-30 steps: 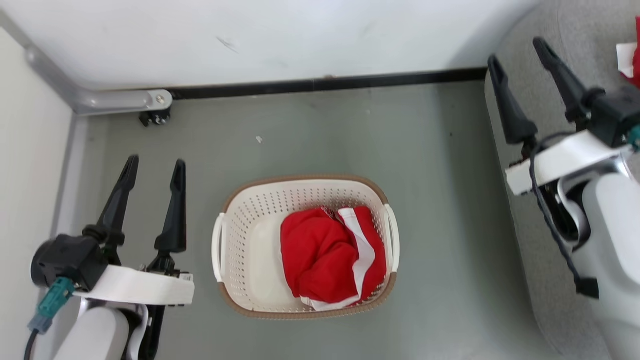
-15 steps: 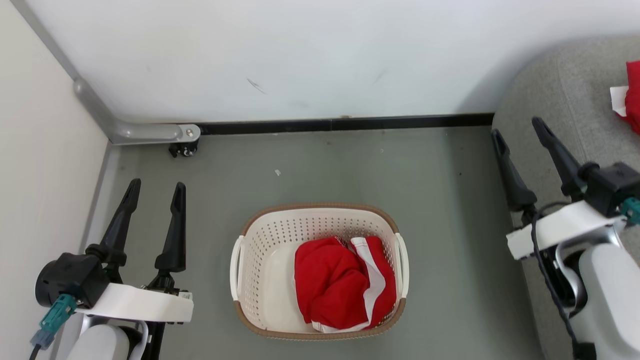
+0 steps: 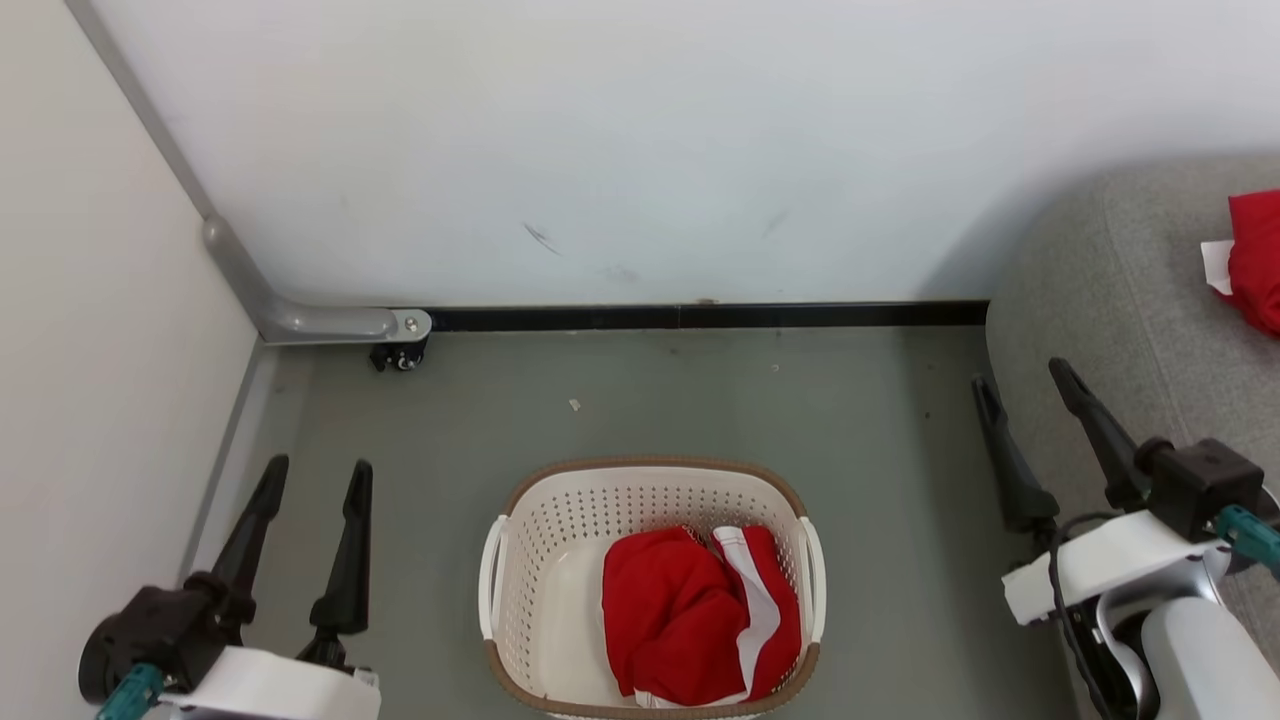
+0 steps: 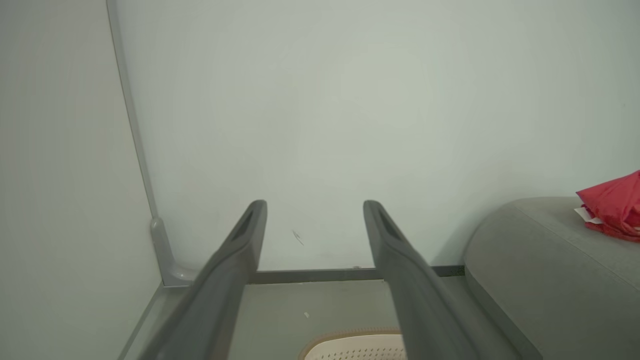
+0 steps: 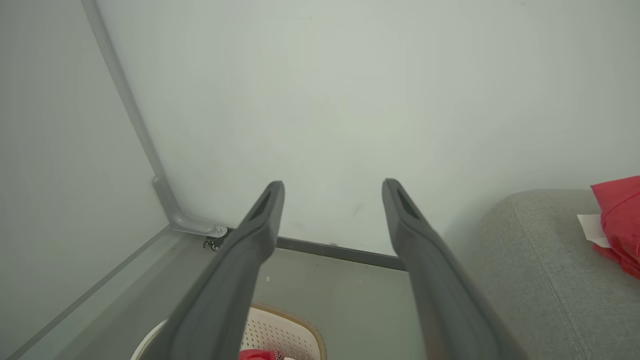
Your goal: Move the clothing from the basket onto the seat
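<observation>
The cream basket with a brown rim stands on the grey floor at the bottom middle of the head view. Red clothing with a white stripe lies bunched in its right half. More red clothing with a white tag rests on the grey seat at the right, also seen as clothing on the seat in the left wrist view and clothing in the right wrist view. My left gripper is open, left of the basket. My right gripper is open at the seat's front edge, empty.
A white wall closes the back with a black skirting strip. A second wall panel with a grey metal bracket and small caster stands at the left. Open floor lies between basket and wall.
The head view has tilted up, so basket, floor and both grippers sit lower in the picture. The right gripper has come down and back along the seat's edge. Clothing in the basket is unchanged.
</observation>
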